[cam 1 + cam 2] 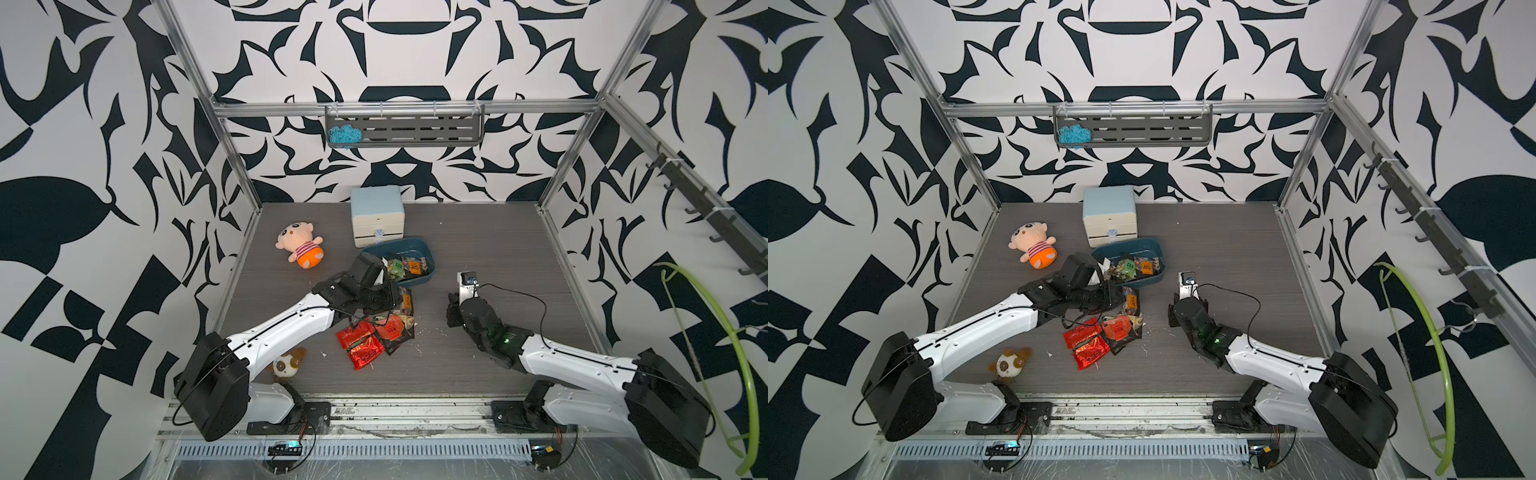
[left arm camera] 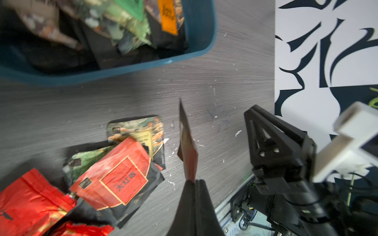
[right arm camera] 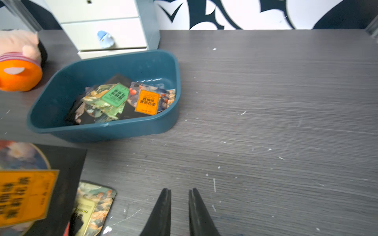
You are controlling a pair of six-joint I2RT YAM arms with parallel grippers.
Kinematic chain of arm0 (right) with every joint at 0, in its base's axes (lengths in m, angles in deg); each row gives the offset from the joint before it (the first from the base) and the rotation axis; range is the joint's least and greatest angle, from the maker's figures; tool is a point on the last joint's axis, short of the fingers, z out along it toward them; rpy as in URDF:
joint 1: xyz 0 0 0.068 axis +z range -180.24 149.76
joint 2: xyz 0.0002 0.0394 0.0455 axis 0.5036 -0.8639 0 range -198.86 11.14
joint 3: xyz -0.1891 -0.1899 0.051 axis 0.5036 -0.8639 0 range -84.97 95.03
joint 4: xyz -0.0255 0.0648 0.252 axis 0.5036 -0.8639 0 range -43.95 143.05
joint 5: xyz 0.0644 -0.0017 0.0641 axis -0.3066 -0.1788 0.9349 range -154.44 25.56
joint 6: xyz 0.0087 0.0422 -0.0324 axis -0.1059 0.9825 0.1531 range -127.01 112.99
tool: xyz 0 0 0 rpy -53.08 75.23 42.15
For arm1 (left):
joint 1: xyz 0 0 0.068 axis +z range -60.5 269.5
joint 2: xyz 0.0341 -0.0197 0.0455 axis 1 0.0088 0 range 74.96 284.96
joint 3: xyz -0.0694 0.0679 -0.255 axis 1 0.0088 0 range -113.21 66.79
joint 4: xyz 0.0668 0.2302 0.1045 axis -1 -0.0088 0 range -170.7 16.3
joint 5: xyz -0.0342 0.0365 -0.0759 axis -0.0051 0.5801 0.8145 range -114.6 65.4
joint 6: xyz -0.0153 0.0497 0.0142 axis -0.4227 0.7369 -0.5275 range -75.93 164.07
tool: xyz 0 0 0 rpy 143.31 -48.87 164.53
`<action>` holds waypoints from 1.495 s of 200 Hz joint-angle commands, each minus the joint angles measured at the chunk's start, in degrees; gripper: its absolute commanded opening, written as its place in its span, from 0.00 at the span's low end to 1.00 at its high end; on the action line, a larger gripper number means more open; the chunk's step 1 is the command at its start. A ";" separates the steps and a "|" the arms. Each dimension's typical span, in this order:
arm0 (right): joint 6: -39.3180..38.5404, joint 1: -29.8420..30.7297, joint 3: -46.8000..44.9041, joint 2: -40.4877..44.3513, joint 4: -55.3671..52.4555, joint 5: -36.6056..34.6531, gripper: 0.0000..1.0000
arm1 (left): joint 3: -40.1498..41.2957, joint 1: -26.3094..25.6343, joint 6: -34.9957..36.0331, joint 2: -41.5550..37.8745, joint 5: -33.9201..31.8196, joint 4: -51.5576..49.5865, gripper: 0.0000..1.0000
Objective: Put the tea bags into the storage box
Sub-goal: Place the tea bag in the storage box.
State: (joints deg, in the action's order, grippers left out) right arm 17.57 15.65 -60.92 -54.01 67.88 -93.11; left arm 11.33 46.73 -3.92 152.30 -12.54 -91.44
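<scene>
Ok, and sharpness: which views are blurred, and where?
Left wrist view: storage box soft and smeared, red-labelled tea bag sharp. Right wrist view: near orange-labelled tea bag blurred, storage box crisp. Both top views: evenly lit, in focus.

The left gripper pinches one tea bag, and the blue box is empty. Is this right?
Not quite: the blue box holds several tea bags, as the right wrist view shows. The left gripper does pinch one tea bag.
</scene>
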 commanded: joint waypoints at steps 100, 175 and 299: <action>2.06 -2.07 -0.23 0.76 0.57 -1.62 0.46 | -29.14 5.93 8.66 21.04 -1.88 -6.23 0.00; 1.86 -2.62 0.10 -0.10 1.25 0.91 0.43 | -36.51 8.30 10.11 32.84 -5.86 -6.23 0.00; 1.22 -2.65 1.21 -1.89 0.90 3.14 0.43 | -30.95 10.07 12.69 28.46 -9.21 -9.75 0.35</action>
State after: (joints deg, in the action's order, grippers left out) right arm 19.36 13.22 -61.16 -55.84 67.48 -90.33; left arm -20.67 56.50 7.16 185.57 -20.28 -99.07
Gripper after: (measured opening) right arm 0.431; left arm 0.274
